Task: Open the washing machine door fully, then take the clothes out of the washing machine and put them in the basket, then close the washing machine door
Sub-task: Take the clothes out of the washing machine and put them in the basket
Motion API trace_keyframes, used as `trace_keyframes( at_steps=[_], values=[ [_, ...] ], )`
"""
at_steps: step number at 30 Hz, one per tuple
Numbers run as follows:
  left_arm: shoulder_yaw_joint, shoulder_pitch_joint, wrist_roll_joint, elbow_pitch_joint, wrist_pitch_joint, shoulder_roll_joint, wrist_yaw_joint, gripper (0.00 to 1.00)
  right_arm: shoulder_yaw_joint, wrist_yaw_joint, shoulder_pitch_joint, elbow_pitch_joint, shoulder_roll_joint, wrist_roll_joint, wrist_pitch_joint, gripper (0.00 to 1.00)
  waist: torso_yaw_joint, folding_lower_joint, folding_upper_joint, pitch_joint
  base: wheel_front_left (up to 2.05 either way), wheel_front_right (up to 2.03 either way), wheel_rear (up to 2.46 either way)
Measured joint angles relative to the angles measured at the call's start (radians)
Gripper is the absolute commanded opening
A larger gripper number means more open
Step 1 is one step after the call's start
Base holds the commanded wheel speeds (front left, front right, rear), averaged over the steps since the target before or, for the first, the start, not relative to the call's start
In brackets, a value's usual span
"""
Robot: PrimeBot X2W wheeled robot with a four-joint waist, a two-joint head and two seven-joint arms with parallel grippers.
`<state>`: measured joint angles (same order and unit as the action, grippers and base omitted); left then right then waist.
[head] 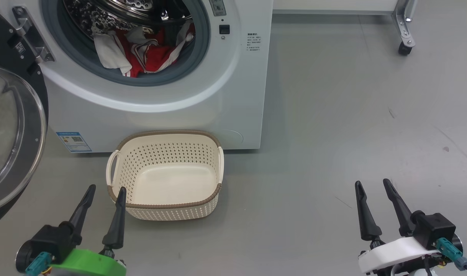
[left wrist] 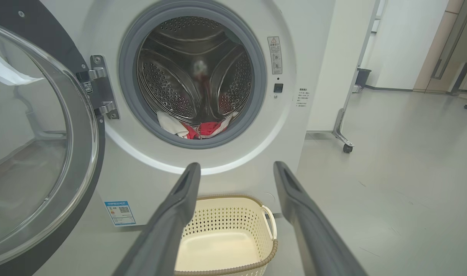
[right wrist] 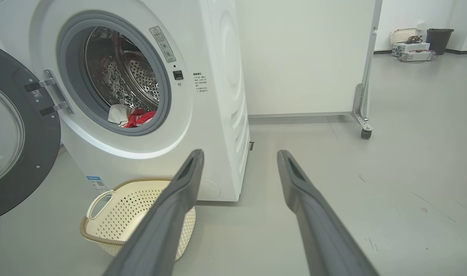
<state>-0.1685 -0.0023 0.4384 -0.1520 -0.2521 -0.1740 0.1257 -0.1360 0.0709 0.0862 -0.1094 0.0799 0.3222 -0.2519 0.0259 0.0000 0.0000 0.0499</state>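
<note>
Now, left gripper (head: 107, 188): my fingers spread wide, holding nothing, near the left corner of the basket (head: 168, 205).
Right gripper (head: 372, 182): also open and empty, over grey floor (head: 333, 115).
Washing machine door (head: 11, 126): swung open on its hinge at my left.
Clothes (head: 149, 53): red-and-white heap low in the steel drum (head: 84, 15) of the washing machine (head: 179, 115).
Basket spot: floor, just before the machine.

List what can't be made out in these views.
- Head view: the washing machine door runs off the left edge.
- Head view: the clothes lie bunched, partly behind the grey rubber ring; their number is unclear.
- Left wrist view: the blue label has print too small to read.
</note>
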Motion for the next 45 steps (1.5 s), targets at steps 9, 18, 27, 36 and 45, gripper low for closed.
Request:
trace_keyframes(
  at_steps=[9,18,27,36,45],
  values=[
    [0.0,0.008,0.0,0.009,0.0,0.0,0.0,1.0,0.002,0.0,0.004,0.001,-0.002,-0.008,0.0,1.0,0.002,0.0,0.0,0.002,0.0,0.0,0.0],
    [0.0,0.012,0.002,0.02,0.0,0.0,0.0,1.0,0.006,0.007,0.005,0.004,-0.005,-0.009,0.0,1.0,0.005,0.0,0.0,0.005,0.0,0.0,0.0],
    [0.0,0.012,0.002,0.026,0.0,0.0,0.0,1.0,0.008,0.01,0.005,0.005,-0.007,-0.016,0.0,1.0,0.007,0.0,0.0,0.01,0.0,0.0,0.0],
    [0.0,0.013,0.01,0.027,0.0,0.001,0.0,1.0,0.008,0.016,0.005,0.004,-0.01,-0.017,0.0,1.0,0.007,0.0,0.0,0.006,0.0,0.0,0.0],
    [-0.002,0.015,0.019,0.027,0.0,0.001,0.0,1.0,0.008,0.021,0.005,0.001,-0.011,-0.019,0.0,1.0,0.005,0.0,0.0,0.002,0.0,0.0,0.0]
  ],
)
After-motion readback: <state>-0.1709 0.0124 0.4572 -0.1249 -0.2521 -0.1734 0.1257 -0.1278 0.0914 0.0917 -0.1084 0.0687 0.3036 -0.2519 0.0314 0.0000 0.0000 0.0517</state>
